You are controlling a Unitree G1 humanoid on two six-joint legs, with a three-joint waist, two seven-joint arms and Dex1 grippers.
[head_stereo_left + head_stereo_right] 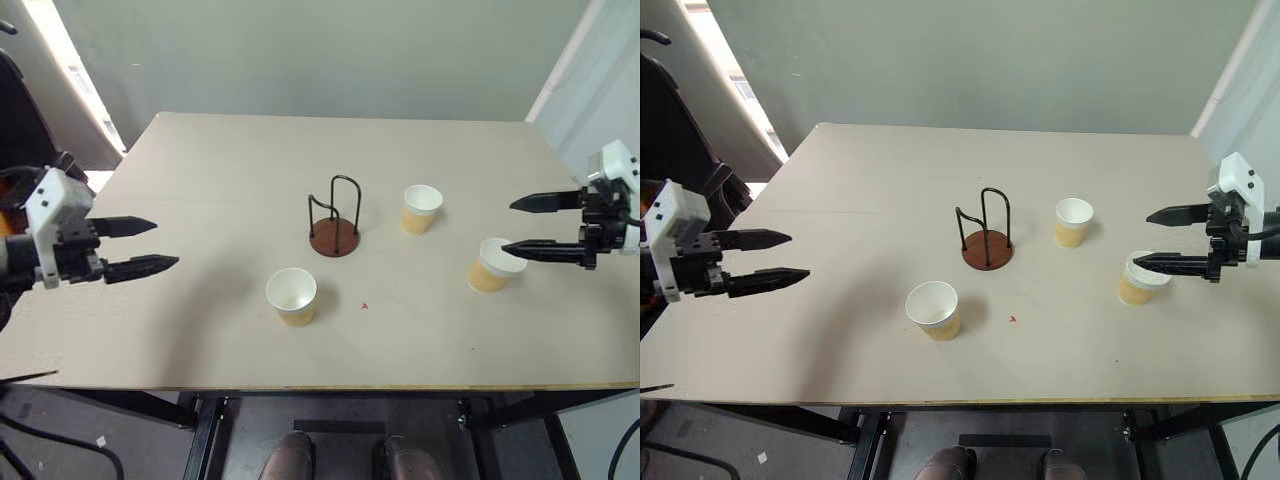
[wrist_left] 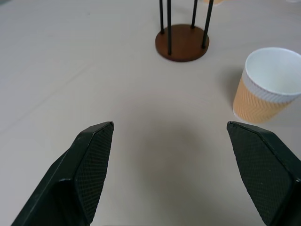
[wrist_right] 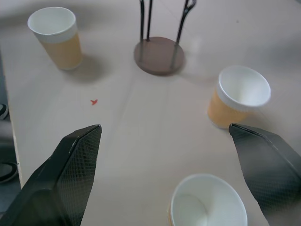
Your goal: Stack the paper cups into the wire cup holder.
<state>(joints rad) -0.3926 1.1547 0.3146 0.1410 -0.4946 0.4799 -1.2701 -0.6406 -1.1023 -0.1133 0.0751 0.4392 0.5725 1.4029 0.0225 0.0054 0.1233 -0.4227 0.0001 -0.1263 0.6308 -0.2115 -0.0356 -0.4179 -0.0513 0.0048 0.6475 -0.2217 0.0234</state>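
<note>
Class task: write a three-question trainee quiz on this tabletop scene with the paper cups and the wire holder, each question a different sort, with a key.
1. How many paper cups stand on the table?
2. True or false: a cup already sits inside the wire cup holder.
3. Which gripper is nearest a cup? A) left gripper B) right gripper

Key:
1. Three: a near cup, a far cup, a right-hand cup, all upright.
2. False; the holder is empty.
3. B; it hangs open by the right-hand cup.
</note>
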